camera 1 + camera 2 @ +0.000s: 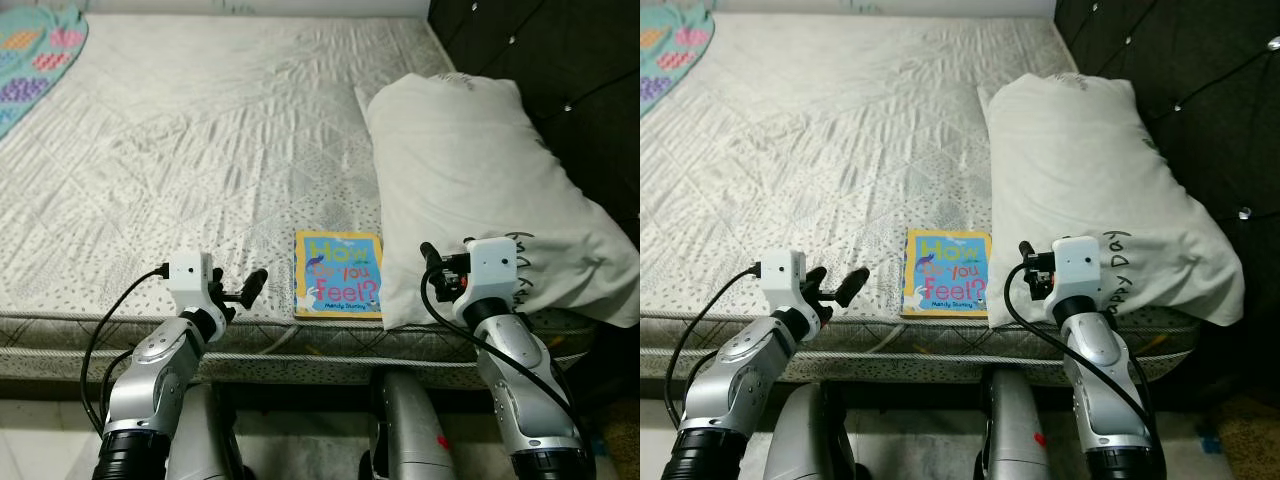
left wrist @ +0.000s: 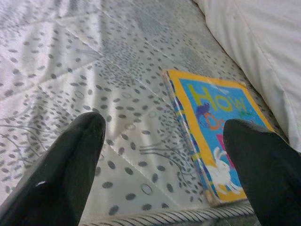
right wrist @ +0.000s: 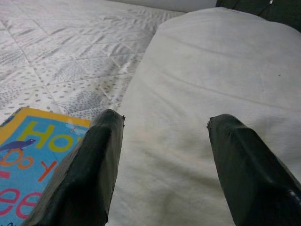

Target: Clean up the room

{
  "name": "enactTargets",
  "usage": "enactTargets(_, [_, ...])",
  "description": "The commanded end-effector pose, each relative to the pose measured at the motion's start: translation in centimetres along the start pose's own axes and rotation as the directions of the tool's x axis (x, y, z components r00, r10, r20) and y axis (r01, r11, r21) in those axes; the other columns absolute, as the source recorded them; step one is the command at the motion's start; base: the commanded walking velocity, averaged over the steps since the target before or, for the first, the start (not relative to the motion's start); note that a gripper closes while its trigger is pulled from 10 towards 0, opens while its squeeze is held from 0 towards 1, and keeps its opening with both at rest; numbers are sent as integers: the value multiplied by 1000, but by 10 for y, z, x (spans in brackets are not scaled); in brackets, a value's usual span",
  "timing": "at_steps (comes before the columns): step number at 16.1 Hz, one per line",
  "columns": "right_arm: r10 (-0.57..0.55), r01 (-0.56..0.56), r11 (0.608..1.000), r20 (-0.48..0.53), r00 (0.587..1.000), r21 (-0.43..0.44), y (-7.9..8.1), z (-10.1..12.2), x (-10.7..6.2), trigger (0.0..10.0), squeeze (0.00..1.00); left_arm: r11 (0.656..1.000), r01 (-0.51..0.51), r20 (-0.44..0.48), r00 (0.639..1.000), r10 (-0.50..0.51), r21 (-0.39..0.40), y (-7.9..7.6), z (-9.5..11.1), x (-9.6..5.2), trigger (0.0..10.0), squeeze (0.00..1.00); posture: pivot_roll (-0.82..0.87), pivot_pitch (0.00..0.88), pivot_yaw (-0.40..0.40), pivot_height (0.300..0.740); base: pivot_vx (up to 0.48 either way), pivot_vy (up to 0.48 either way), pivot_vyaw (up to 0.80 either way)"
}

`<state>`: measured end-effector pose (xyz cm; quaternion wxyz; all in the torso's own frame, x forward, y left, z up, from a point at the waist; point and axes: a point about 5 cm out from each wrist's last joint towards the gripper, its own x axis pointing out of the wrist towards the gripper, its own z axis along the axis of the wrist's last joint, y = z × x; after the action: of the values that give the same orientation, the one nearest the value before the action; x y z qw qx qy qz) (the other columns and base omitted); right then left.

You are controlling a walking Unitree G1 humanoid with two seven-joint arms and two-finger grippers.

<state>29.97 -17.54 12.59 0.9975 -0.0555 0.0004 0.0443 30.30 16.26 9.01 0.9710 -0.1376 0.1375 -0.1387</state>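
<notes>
Quilted mattress (image 1: 200,150), near edge, head view: book (image 1: 338,274) flat between left gripper (image 1: 240,290) and right gripper (image 1: 432,262), probably the item to clear; pillow (image 1: 480,190) close by its right side. Left wrist: fingers spread, empty, book just ahead toward the pillow. Right wrist: fingers spread over pillow, book beside.

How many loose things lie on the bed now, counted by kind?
Books: 1, the yellow-bordered blue picture book near the mattress edge.
Pillows: 1, the large white pillow beside it.
Blankets: 1, the teal patterned blanket at the far corner.
Total: 3
</notes>
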Motion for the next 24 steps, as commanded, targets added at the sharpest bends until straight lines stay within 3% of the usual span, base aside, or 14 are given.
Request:
enactTargets(1, [13,-13,1000,17,1000,-2,4,4,3,10000,0,999,32,-56,998,-33,-25,-7,0,5,10000,1000,-99,44,-2,531,0,0,0])
enactTargets(3, [13,-13,1000,20,1000,0,4,4,4,10000,0,999,43,-66,997,-44,-14,-12,1,12,10000,1000,-100,44,-2,531,0,0,0])
enactTargets(5, [15,-15,1000,28,1000,4,7,5,6,10000,0,985,126,-149,978,-144,-122,-30,-6,26,10000,1000,-106,45,-1,531,0,0,0])
enactTargets(6, [15,-15,1000,29,999,4,7,5,5,10000,0,982,144,-200,965,-167,-124,-35,-11,29,10000,1000,-118,48,4,531,0,0,0])
enactTargets(18, [5,-5,1000,33,999,6,8,7,4,10000,0,943,277,-333,885,-326,-186,-73,-29,40,10000,1000,-138,67,7,531,0,0,0])
enactTargets(19, [6,-6,1000,35,999,7,8,7,3,10000,0,940,278,-335,882,-331,-198,-77,-30,39,10000,0,-139,68,8,531,0,0,0])
enactTargets(24, [7,-7,1000,31,999,9,8,6,3,10000,0,940,261,-356,875,-327,-220,-76,-37,33,10000,0,-133,73,7,531,0,0,0])
